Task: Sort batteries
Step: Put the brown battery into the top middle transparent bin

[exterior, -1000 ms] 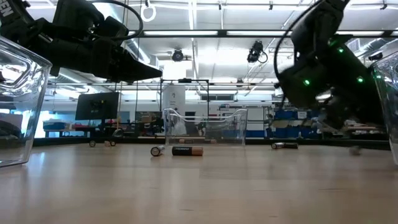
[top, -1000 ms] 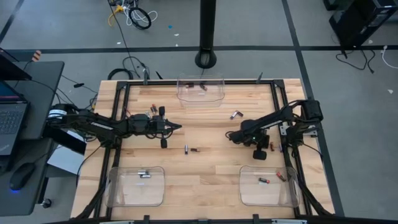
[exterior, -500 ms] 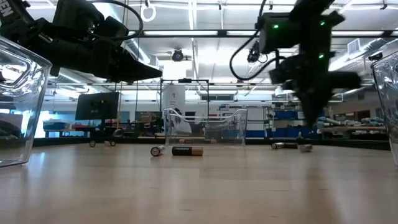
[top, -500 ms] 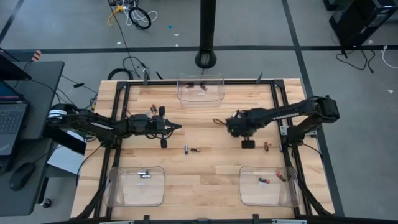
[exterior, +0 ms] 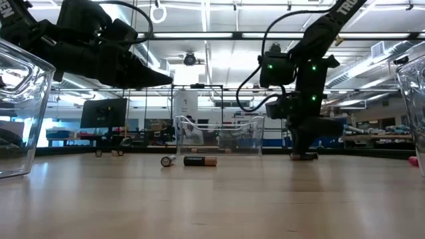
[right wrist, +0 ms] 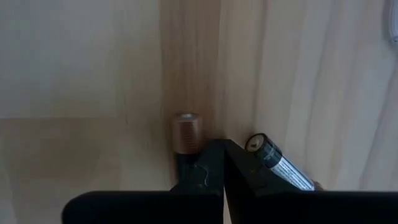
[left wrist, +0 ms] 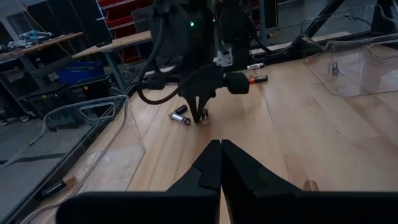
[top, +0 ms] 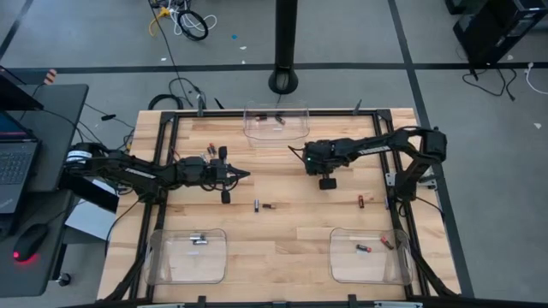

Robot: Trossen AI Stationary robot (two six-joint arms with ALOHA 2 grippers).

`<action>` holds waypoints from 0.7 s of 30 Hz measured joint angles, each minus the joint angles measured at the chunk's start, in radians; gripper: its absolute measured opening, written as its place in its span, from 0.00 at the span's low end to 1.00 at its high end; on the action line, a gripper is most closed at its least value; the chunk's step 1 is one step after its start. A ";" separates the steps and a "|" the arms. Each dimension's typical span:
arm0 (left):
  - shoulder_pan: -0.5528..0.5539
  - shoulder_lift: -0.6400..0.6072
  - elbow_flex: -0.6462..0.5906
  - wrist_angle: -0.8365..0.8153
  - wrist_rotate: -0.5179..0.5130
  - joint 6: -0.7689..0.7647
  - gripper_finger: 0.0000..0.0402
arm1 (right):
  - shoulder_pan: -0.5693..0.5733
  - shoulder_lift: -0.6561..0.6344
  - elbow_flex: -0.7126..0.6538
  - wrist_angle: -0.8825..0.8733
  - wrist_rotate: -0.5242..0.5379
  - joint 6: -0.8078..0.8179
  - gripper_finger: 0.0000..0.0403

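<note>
Fingers of your right gripper (right wrist: pixel 214 155) are clenched, empty, tips down between two batteries (right wrist: pixel 186 132) mid-tabletop near the far bin (top: pixel 276 122); your left gripper (left wrist: pixel 220 163) hovers clenched, empty.

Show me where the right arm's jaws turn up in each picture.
High view: right gripper, jaws shut, just right of the table's middle, below the clear bin.
Low view: the gripper is right of centre, tip down near the tabletop, right of that bin.
Left wrist view: centre, beside a silvery battery.
Right wrist view: bottom centre, same battery alongside.
Shared landmarks: the bin, the battery.
</note>
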 joint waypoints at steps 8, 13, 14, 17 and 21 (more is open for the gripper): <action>0.000 0.000 0.000 -0.013 -0.002 0.000 0.03 | 0.035 -0.007 0.000 -0.008 -0.016 0.071 0.02; 0.000 0.000 0.000 -0.011 -0.003 -0.004 0.03 | 0.060 -0.035 -0.002 -0.022 -0.046 0.140 0.03; 0.000 0.000 0.000 -0.011 -0.003 -0.004 0.03 | 0.062 -0.044 -0.001 -0.023 -0.045 0.161 0.04; 0.000 0.000 0.000 -0.011 -0.003 -0.004 0.03 | 0.061 -0.073 0.023 -0.056 -0.041 0.239 0.08; 0.000 0.000 0.000 -0.011 -0.004 -0.008 0.03 | 0.066 -0.107 0.054 -0.134 -0.166 0.381 0.15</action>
